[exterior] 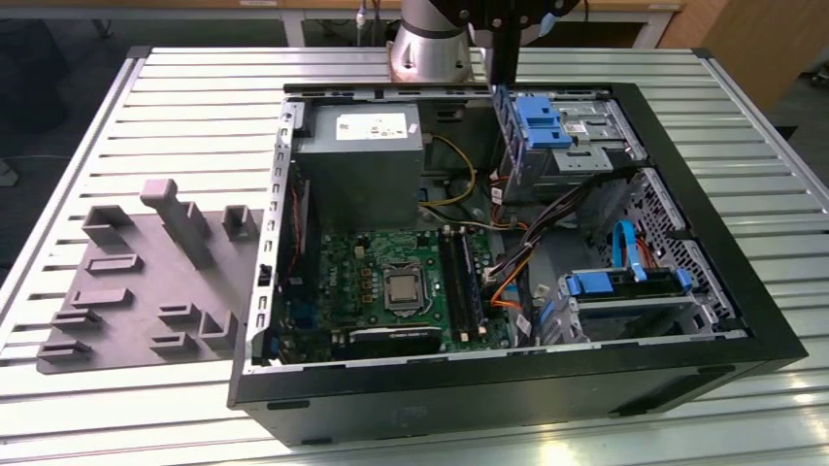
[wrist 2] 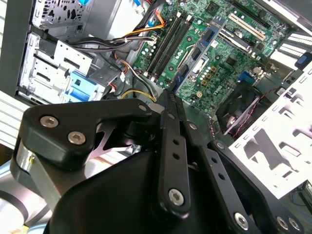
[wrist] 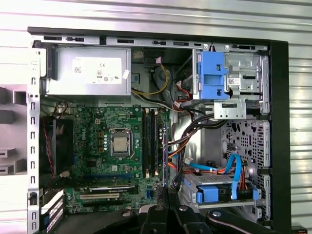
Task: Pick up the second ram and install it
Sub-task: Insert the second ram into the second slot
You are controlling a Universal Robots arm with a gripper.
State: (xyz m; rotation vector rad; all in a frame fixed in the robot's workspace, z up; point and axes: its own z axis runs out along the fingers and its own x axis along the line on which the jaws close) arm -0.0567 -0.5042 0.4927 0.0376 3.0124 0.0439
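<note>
My gripper (exterior: 502, 73) hangs from the arm above the back of the open computer case (exterior: 725, 320), beside the blue drive bracket (exterior: 538, 121). Its fingers are shut on the second ram (exterior: 498, 146), a thin stick hanging straight down into the case. In the first wrist view the ram (wrist: 165, 151) shows edge-on as a narrow bluish line reaching out from the gripper (wrist: 168, 197). It lies just beside the long black memory slots (wrist: 150, 144) on the green motherboard (wrist: 92, 126). The second wrist view has the closed fingertips (wrist 2: 168, 97) over the slots (wrist 2: 168, 41).
A grey power supply (exterior: 356, 155) fills the case's back corner at the exterior view's left. Bundled cables (exterior: 512, 262) run beside the slots, and drive cages (exterior: 622, 291) stand at the exterior view's right. A grey moulded tray (exterior: 130, 282) lies on the slatted table outside the case.
</note>
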